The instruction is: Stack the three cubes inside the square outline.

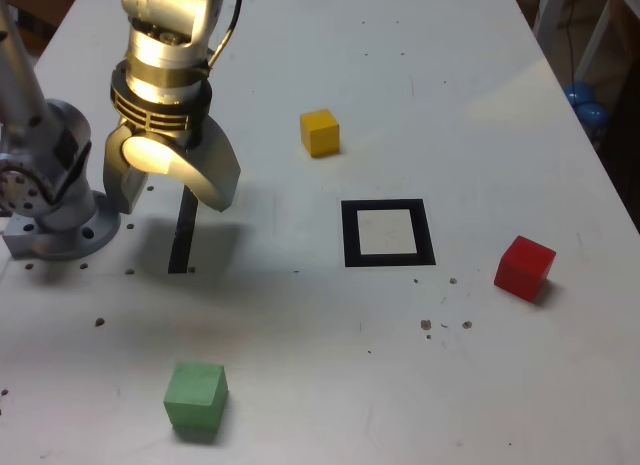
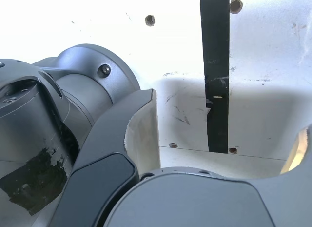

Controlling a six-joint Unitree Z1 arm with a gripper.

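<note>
Gripper (image 1: 168, 190) agape and empty above black tape strip (image 1: 181, 230), cubes well apart.

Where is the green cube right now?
In the exterior view the green cube sits alone near the bottom edge, left of centre, well below the black tape strip and the open gripper.

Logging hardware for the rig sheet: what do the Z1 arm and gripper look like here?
Grey-metal arm with round joint housings on a flanged base. A shiny silver wrist section with a dark slotted ring and a black cable running up from it. The gripper has two broad, curved dark-grey fingers with pale inner pads. Black tape patch on a housing.
</note>
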